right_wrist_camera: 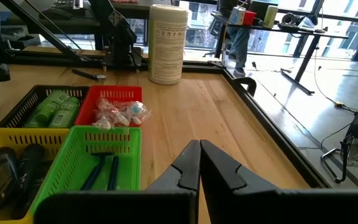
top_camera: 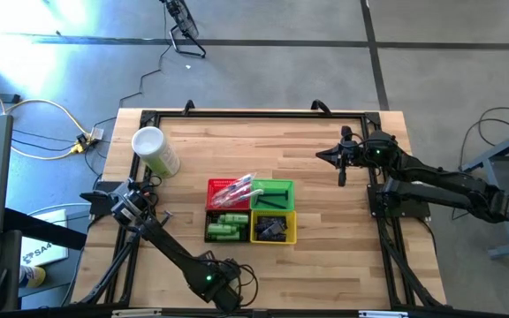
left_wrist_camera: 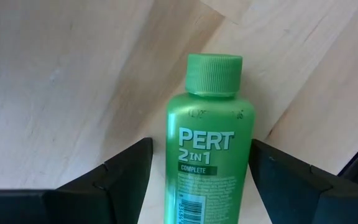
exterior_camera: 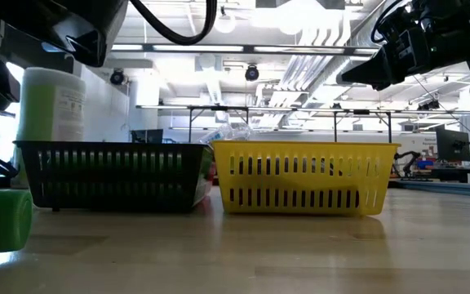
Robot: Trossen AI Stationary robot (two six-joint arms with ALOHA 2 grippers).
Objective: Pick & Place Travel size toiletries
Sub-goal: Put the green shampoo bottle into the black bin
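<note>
Item 1. Green mini bottle [left_wrist_camera: 209,143], labelled shampoo, screw cap on. Seen closest in the left wrist view, lying between the two fingers of the left gripper [left_wrist_camera: 201,180]; a gap shows on each side, so the jaws stand spread and hold nothing. In the high view this gripper [top_camera: 124,205] sits near the table's bottom edge, below the baskets. The low view shows a green cylinder [exterior_camera: 2,219] lying on the wood at far left, likely the same bottle.

Handling, judged: light, rigid plastic, smooth and round, so apt to roll or slip. Best taken across the body below the cap, at mid-length, fingers square to its axis.

Item 2. Four small baskets, clustered mid-table, touching one another. Black basket [top_camera: 226,228]: several green bottles already inside. Yellow basket [top_camera: 273,227]: dark tubes and packets. Red basket [top_camera: 229,193]: clear-wrapped pinkish pieces. Green basket [top_camera: 273,193]: slim dark sticks.

Item 3. Right gripper [right_wrist_camera: 199,168], farther off, above the table's right rear area [top_camera: 334,156], well apart from the baskets. Fingers pressed together, empty; arm waiting.
</note>
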